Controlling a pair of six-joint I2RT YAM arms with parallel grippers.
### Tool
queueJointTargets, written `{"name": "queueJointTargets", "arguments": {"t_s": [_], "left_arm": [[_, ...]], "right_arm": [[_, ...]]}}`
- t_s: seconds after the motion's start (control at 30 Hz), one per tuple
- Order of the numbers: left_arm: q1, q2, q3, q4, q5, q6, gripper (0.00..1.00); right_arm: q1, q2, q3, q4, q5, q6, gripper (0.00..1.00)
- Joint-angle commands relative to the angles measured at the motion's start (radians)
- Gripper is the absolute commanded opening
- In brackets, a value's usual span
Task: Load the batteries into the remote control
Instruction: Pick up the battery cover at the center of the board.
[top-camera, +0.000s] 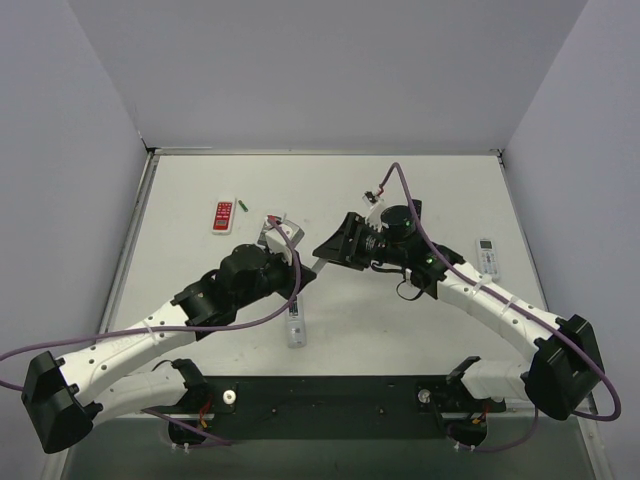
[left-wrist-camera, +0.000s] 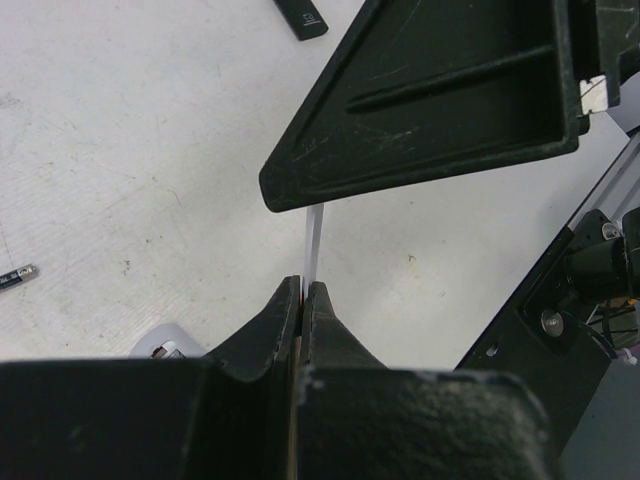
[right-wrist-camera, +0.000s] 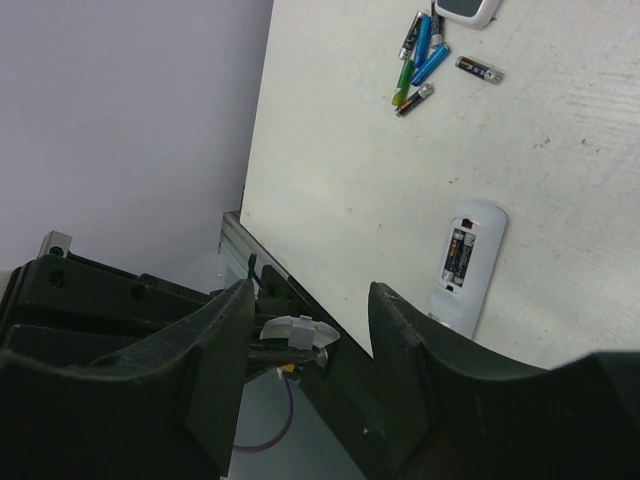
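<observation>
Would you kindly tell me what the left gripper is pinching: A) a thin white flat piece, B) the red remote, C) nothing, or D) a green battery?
A: the left wrist view shows the left gripper shut on a thin white flat piece, seen edge-on, sticking out past its fingertips.

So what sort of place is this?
Probably a robotics test lab: two robot arms bolted to a white table, plain walls boxing it in, a white remote and loose batteries laid out.
</observation>
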Motion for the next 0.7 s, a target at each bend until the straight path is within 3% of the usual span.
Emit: {"name": "queueJointTargets", "arguments": {"t_s": [0.0,0.13,0.27,0.4,0.43,0.53,0.6,0.67], "left_arm": [[-0.006,-0.024,-0.003,0.048,-0.005,0.005,0.00],[-0.007,-0.030,-0.005,0.049,-0.002,-0.001,0.00],[-0.006,-0.036,-0.005,0.051,0.007,-0.007,0.03],[-0.006,-0.053,-0.011,0.046,0.007,-0.021,0.31],[-0.006,-0.063,-0.012,0.048,0.007,-0.024,0.43],[0.010,-0.088,-0.012,0.045,0.047,-0.041,0.60],[0.052,-0.100,-0.014,0.051,0.092,-0.061,0.64],[0.111,-0.116,-0.026,0.069,0.242,-0.082,0.68]], "right_arm": [[-0.003,-0.002,-0.010,0.080,-0.032,0.023,0.42],[-0.005,-0.008,-0.015,0.090,-0.034,0.023,0.22],[-0.003,-0.016,-0.021,0.096,-0.037,0.013,0.10],[-0.003,-0.031,-0.019,0.099,-0.043,-0.015,0.02],[-0.003,-0.039,-0.019,0.097,-0.043,-0.022,0.00],[-0.008,-0.054,-0.016,0.097,-0.054,-0.071,0.00],[-0.014,-0.060,-0.012,0.100,-0.067,-0.116,0.00],[-0.023,-0.074,-0.010,0.114,-0.106,-0.151,0.00]]}}
